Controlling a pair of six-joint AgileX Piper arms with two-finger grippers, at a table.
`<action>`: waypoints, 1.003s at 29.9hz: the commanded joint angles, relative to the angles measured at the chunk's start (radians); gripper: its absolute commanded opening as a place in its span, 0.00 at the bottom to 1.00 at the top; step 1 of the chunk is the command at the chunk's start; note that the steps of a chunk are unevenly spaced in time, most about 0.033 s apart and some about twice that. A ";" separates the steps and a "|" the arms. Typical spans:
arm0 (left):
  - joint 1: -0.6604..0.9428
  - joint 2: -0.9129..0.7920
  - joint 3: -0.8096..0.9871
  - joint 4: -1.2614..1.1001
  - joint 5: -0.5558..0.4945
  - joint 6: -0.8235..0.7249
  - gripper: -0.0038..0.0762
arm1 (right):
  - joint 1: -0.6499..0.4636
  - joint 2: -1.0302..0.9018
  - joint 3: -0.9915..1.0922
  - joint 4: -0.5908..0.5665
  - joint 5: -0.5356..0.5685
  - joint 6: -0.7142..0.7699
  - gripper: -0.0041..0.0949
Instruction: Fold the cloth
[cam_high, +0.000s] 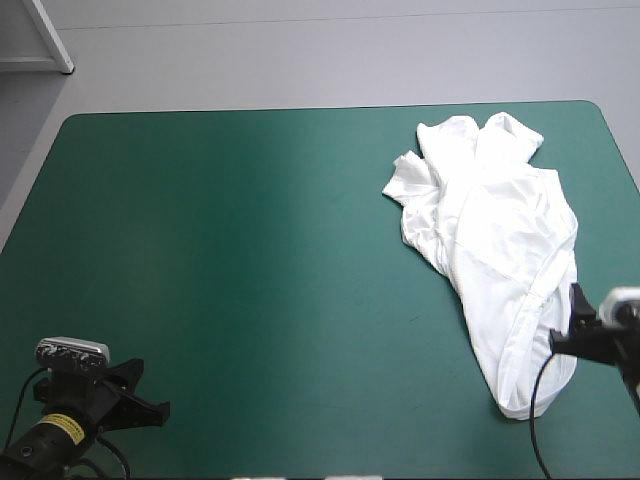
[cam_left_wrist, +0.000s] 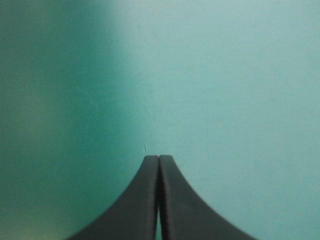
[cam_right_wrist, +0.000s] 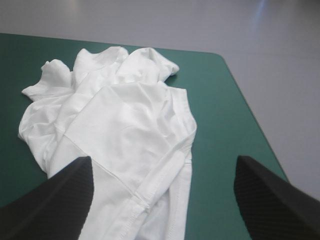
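From the high view, the T-shirt (cam_high: 490, 240) lies crumpled on the right half of the teal-green cover (cam_high: 220, 250). Its long axis runs from the far edge toward the near right corner. A yellow sticker (cam_high: 62, 427) shows at the near left corner (writing too small to read).

In the left wrist view, the left gripper (cam_left_wrist: 159, 159) has its fingers pressed together above the cover.

In the right wrist view, the right gripper (cam_right_wrist: 162, 167) has its fingers wide apart, with the T-shirt's seamed edge between them.

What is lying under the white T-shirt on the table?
Only the teal-green cover shows around the crumpled T-shirt; nothing pokes out at its edges. The cloth hides whatever is directly beneath, so a small flat thing cannot be ruled out.
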 joint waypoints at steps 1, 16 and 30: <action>0.001 0.009 -0.025 0.008 -0.053 -0.003 0.04 | 0.004 0.235 -0.140 0.058 -0.053 -0.017 0.79; 0.001 0.009 -0.054 0.043 -0.021 -0.001 0.04 | 0.004 1.081 -0.639 0.193 0.062 -0.035 0.79; 0.001 0.009 -0.153 0.051 0.008 0.001 0.04 | 0.137 1.350 -0.716 0.119 -0.153 0.009 0.79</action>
